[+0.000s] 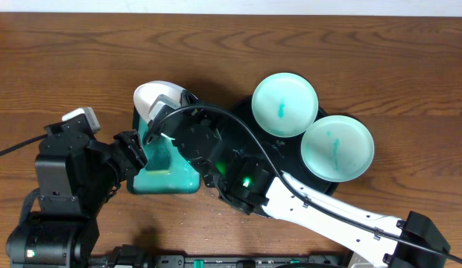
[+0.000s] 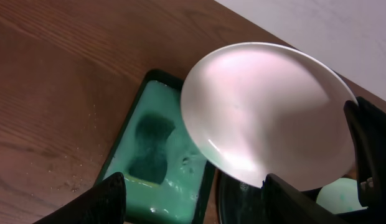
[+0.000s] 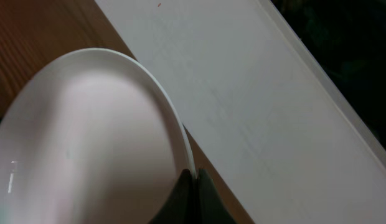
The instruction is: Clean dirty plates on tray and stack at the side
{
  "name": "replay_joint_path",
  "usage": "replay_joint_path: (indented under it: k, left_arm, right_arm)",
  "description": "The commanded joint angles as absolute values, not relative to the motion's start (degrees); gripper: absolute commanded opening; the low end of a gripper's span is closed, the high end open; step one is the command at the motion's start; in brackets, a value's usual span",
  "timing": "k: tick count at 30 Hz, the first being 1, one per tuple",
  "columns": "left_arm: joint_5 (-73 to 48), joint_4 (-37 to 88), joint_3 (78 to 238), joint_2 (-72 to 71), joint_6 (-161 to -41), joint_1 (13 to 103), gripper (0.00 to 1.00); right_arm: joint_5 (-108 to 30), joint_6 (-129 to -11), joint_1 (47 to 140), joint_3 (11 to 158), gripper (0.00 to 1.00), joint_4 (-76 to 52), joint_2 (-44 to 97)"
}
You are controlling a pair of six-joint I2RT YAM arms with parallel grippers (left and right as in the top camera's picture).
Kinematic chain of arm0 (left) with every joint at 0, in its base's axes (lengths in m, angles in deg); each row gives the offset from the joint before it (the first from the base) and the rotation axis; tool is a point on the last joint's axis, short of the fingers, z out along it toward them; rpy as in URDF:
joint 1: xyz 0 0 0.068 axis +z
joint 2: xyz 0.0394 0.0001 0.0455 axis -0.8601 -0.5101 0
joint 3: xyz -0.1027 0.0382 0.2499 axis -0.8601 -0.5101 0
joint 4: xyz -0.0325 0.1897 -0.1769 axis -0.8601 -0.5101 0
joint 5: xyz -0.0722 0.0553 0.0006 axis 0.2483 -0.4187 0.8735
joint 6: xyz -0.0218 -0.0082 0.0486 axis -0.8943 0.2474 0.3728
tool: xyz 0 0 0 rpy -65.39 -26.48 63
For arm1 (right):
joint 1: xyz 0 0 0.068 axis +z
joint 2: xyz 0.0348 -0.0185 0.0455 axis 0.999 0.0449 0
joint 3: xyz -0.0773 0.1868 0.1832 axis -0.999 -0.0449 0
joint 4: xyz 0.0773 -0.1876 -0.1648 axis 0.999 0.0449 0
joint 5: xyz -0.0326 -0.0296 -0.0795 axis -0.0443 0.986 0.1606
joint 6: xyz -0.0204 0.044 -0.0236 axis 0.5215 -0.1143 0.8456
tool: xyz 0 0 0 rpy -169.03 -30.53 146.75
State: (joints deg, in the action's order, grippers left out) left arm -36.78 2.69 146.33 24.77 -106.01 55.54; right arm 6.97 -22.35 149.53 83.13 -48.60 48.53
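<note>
My right gripper (image 3: 192, 182) is shut on the rim of a clean white plate (image 3: 87, 143) and holds it tilted above the teal container; the overhead view shows that gripper (image 1: 168, 112) and plate (image 1: 150, 94). Two pale-mint plates with teal smears, one at the back (image 1: 285, 104) and one to the right (image 1: 337, 147), lie on the black tray (image 1: 323, 114). My left gripper (image 2: 193, 208) is open and empty, just left of the held plate (image 2: 268, 112). In the overhead view it (image 1: 136, 151) sits at the container's left edge.
The teal black-rimmed container (image 2: 127, 130) holds green liquid and a dark sponge (image 2: 150, 144). It stands left of the tray (image 2: 243, 202), and also shows in the overhead view (image 1: 165, 177). Crumbs lie on the wooden table (image 2: 56, 93). A white wall edge (image 3: 274, 93) runs behind.
</note>
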Motion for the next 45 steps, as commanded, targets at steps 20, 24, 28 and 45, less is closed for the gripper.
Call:
replay_joint_path:
  k: [20,24,28,45]
  left_arm:
    - [-37.0,2.5,147.6,24.7,-105.2,55.8,0.71]
    - [-37.0,2.5,147.6,24.7,-105.2,55.8,0.71]
    - [-37.0,2.5,147.6,24.7,-105.2,55.8,0.71]
    - [-37.1,2.6,147.6,24.7,-105.2,55.8,0.71]
  right_arm:
    - [10.1,-20.4,150.1,83.9,0.01,-51.7,47.6]
    - [13.9,-41.4,145.5,83.9,0.01,-45.8,47.6]
    - [1.7,-69.3,135.5,83.9,0.01,-30.2,46.6]
    - [-37.9,-84.8,67.5,83.9,0.01,3.4,40.0]
